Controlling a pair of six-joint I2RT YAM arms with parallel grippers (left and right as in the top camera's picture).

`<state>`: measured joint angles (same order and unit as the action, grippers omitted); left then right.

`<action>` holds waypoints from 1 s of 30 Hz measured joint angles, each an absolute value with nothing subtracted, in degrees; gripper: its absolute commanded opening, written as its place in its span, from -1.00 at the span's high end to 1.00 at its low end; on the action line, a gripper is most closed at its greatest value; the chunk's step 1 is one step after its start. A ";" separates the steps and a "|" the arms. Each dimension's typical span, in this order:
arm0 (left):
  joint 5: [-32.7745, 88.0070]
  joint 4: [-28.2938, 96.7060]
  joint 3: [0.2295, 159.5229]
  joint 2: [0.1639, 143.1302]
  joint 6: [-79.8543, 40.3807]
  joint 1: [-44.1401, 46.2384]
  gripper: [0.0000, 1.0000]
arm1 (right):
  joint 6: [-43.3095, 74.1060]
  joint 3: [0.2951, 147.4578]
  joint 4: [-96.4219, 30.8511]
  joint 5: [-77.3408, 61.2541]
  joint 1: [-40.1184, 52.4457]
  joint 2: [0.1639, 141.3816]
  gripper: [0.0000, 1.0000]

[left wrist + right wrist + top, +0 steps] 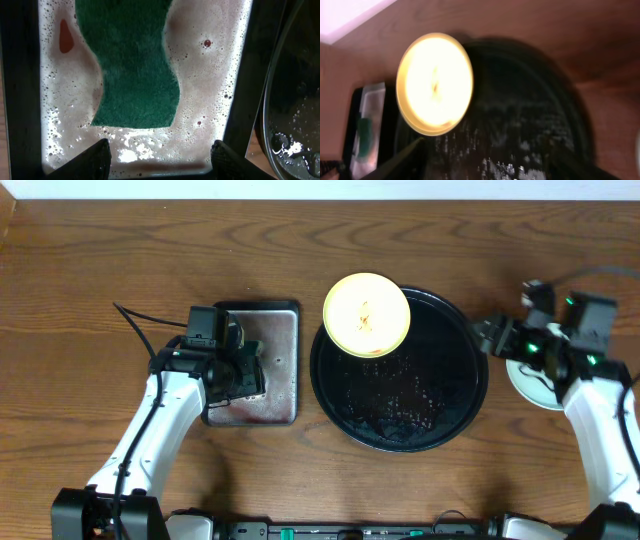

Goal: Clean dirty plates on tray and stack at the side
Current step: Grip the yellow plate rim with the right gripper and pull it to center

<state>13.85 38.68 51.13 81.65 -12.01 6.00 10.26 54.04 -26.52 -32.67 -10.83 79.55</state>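
yellow plate: the small round pale yellow plate (367,314) sits at the far-left edge of the large round black rimmed tray (450,380), overlapping the rim. It has a faint smear in the middle, so likely not yet cleaned.
black tray: otherwise bare, with wet foam specks on its floor.
side stack: a pale round plate (525,385) sits on the wooden table (100,280) right of the black tray, parked out of the wash zone. It's mostly under the right arm, so I can't tell the count.
left gripper (160,160): fingers spread wide and empty, hovering over the green scouring sponge (135,65) lying in soapy water (200,100) in the rectangular grey metal tray (280,315). Looks lined up for a sponge grab.
right gripper (485,335): between the black tray's right rim and the side stack, fingers apart, nothing held. Wrist view is blurred.
risk: the yellow plate rides the rim and may tip under scrubbing.
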 measured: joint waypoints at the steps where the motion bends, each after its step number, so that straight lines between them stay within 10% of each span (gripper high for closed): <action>1: 13.87 38.68 51.13 81.65 -11.99 6.00 -0.30 | 8.29 56.88 -28.36 -31.70 -8.75 80.64 -0.70; 3: 13.87 38.70 51.13 81.65 -11.99 6.00 -0.29 | 5.32 61.98 -34.09 -29.36 -5.91 82.96 -0.98; 9: 13.87 38.65 51.13 81.65 -11.99 6.00 -0.29 | -1.98 74.37 -36.40 -26.89 1.23 94.52 -0.98; 25: 13.85 38.65 51.13 81.65 -11.99 6.00 -0.29 | 5.19 74.61 -17.89 -24.77 7.07 117.58 0.17; 30: 13.85 38.63 51.13 81.65 -11.99 6.00 -0.30 | 6.28 74.81 -17.19 -24.51 8.16 119.22 0.98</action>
